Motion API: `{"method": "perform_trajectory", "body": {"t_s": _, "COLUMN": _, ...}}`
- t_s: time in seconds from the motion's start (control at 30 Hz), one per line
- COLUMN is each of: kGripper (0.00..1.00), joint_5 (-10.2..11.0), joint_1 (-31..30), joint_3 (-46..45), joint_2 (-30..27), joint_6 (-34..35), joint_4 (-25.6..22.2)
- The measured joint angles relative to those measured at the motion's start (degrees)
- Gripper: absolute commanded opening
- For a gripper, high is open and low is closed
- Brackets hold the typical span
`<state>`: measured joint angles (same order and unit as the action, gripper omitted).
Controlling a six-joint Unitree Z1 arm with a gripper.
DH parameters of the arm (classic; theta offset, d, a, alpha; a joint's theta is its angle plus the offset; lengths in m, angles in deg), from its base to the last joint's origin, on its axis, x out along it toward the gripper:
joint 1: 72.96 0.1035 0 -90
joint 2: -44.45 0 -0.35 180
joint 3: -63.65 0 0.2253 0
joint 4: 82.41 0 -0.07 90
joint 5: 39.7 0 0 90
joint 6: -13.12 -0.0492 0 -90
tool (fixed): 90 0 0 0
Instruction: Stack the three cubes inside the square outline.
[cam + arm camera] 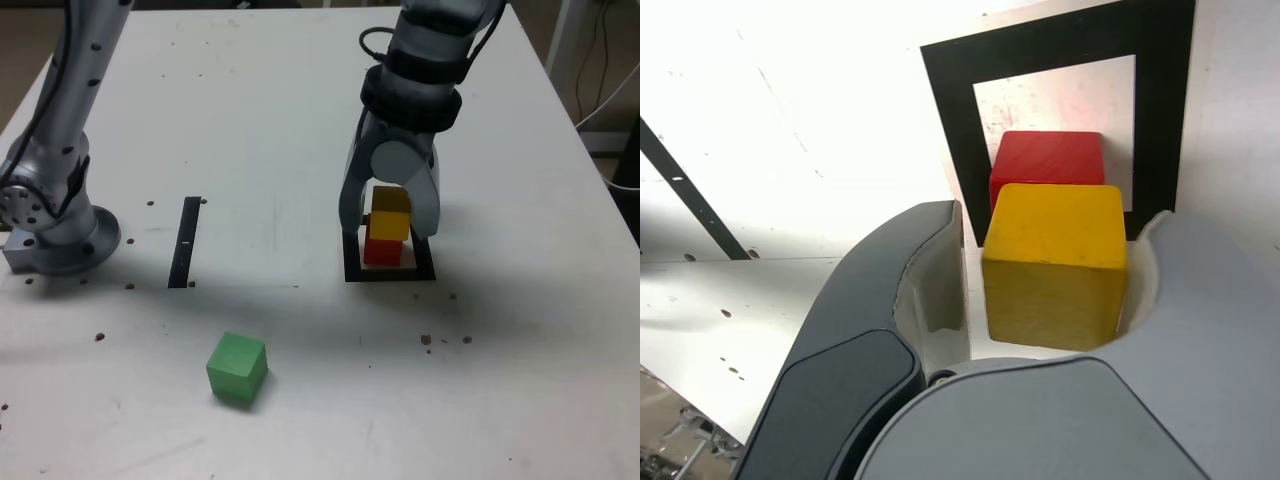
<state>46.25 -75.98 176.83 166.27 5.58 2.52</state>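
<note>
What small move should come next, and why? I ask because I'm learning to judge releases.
Probably back the gripper gently away: the matte yellow cube already sits on the matte red cube inside the black square outline, and a gap shows between it and one finger. The matte green cube is still off the stack.

The table is bright with soft grey shadows in the exterior view, and shiny white, almost too bright, in the wrist view.
</note>
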Motion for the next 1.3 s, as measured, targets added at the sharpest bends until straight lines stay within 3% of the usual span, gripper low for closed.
{"method": "perform_trajectory", "body": {"t_s": 0.5, "kGripper": 0.97, "joint_5": 0.01, "joint_1": 0.59, "joint_3": -0.96, "joint_2": -0.82, "joint_6": -0.09, "joint_4": 0.00}}
{"method": "perform_trajectory", "body": {"t_s": 0.83, "kGripper": 0.99, "joint_5": 2.39, "joint_1": -0.10, "joint_3": -0.94, "joint_2": -7.22, "joint_6": 0.49, "joint_4": -1.44}}
{"method": "perform_trajectory", "body": {"t_s": 1.3, "kGripper": 0.99, "joint_5": 1.74, "joint_1": -7.34, "joint_3": -12.90, "joint_2": -16.39, "joint_6": 6.55, "joint_4": -0.48}}
